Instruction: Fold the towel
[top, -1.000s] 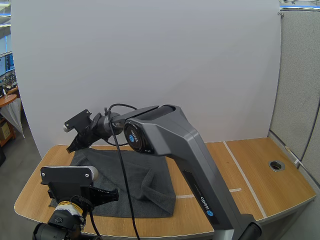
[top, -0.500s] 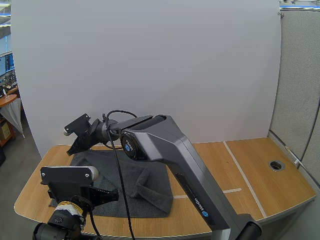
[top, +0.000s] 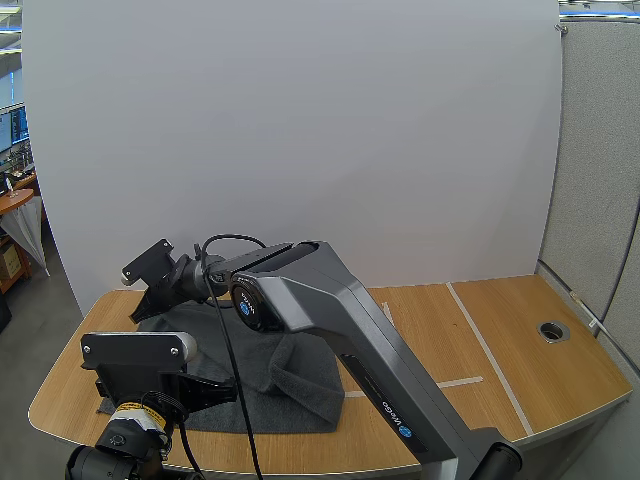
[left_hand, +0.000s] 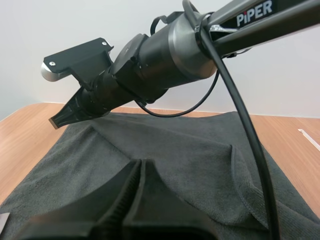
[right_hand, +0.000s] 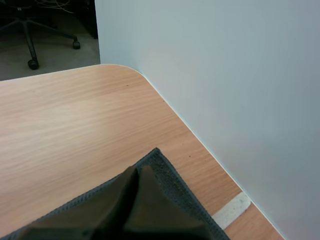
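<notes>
Left gripper (left_hand: 140, 166): fingers pressed together, empty, parked over the near edge of the towel (left_hand: 200, 155), probably clear of the work. The dark grey towel lies on the table (top: 500, 340), rucked up mid-cloth. Right gripper (right_hand: 137, 172): fingers closed as one wedge over the far-left corner, likely placed for a pinch; the right arm (top: 330, 300) spans the cloth, blocking left-side access

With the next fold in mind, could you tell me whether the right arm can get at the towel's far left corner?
Probably yes: its shut fingers are already on the towel corner, with nothing between.
</notes>
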